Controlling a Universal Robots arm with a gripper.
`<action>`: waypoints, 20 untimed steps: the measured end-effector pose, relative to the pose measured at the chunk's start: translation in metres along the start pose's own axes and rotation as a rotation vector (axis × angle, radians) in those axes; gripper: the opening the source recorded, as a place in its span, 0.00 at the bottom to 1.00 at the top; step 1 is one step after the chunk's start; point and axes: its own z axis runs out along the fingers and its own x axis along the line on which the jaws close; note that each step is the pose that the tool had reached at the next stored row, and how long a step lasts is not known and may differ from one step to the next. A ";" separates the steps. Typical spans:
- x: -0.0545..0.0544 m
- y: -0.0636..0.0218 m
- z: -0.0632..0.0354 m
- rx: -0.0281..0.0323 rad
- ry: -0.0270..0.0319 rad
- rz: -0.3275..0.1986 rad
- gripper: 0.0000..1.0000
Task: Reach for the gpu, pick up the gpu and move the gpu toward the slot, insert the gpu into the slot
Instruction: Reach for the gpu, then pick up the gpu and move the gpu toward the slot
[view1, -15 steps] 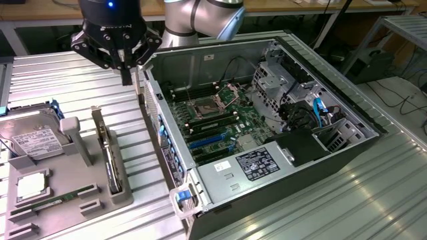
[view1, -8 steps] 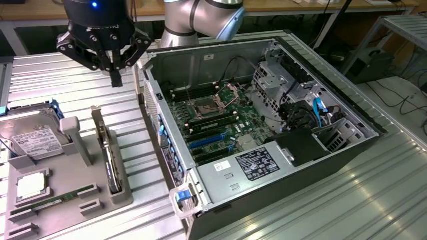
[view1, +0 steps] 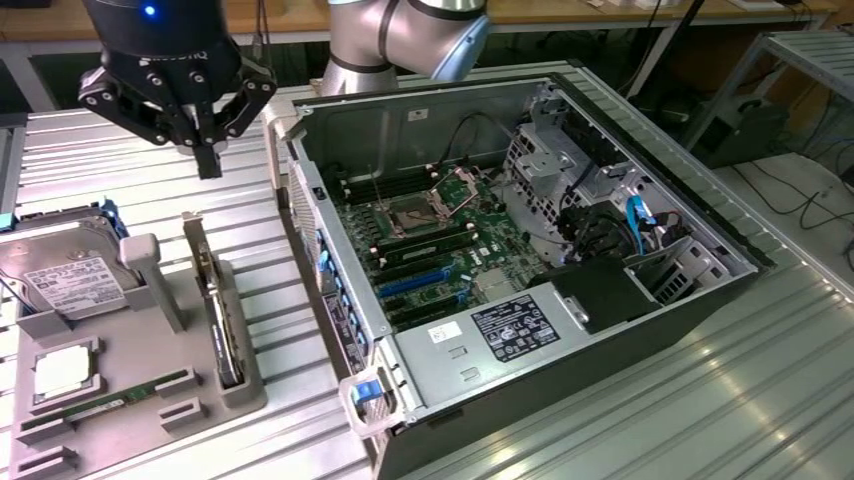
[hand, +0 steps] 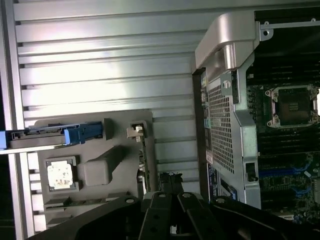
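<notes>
The gpu (view1: 218, 318) stands on edge in a groove of the grey fixture (view1: 247, 385), with its silvery bracket (view1: 194, 240) at the far end. My gripper (view1: 207, 158) hangs above and behind the card, apart from it; its fingers are shut together and hold nothing. In the wrist view the gpu (hand: 143, 162) appears edge-on just beyond my fingertips (hand: 161, 200). The blue slot (view1: 408, 285) lies on the motherboard inside the open computer case, and in the wrist view the slot (hand: 280, 171) is to the side of the card.
On the fixture sit a silver hard drive (view1: 67, 278), a processor chip (view1: 62, 372) and a green memory stick (view1: 123, 396). The open computer case (view1: 627, 250) lies on a ridged metal table (view1: 667, 420), its wall between fixture and motherboard.
</notes>
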 end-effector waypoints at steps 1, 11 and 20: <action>0.002 -0.0002 -0.0001 0.0000 0.0000 0.000 0.11; 0.021 -0.0016 -0.0006 0.0000 0.0000 0.000 0.11; 0.021 -0.0016 -0.0006 0.0000 0.0000 0.000 0.11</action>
